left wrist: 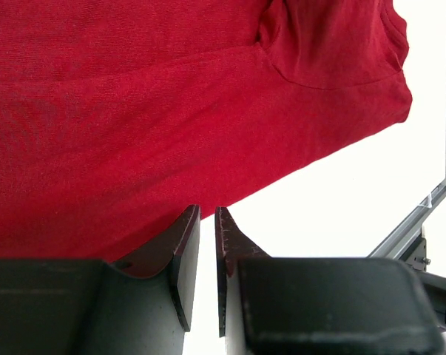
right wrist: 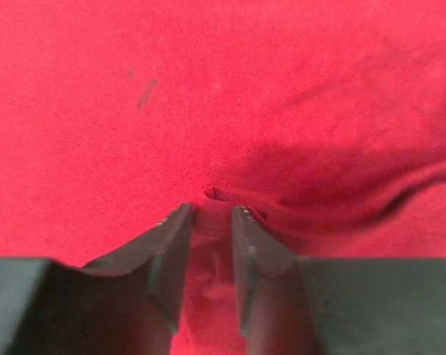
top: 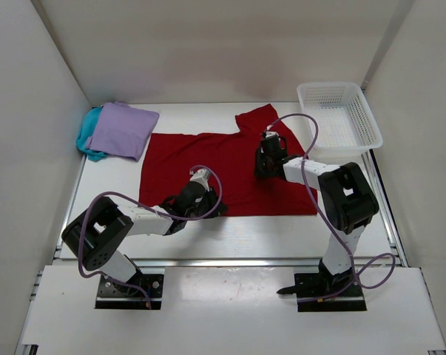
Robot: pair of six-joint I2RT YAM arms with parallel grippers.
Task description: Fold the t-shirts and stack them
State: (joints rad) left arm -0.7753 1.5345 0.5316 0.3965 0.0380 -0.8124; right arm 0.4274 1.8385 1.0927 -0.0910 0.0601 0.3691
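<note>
Black-and-white arms (top: 145,218); purple cables (top: 316,134)

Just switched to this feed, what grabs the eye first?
The red t-shirt lies spread flat across the middle of the table, with the left pincer hovering at its near edge and the right pincer pinching cloth further right. At the far left, the lavender t-shirt lies folded on the teal t-shirt.

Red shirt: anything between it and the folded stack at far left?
Nothing visible. The red shirt lies with its far-left corner right beside the lavender shirt atop the teal shirt. The basket sits far right, off that path.
</note>
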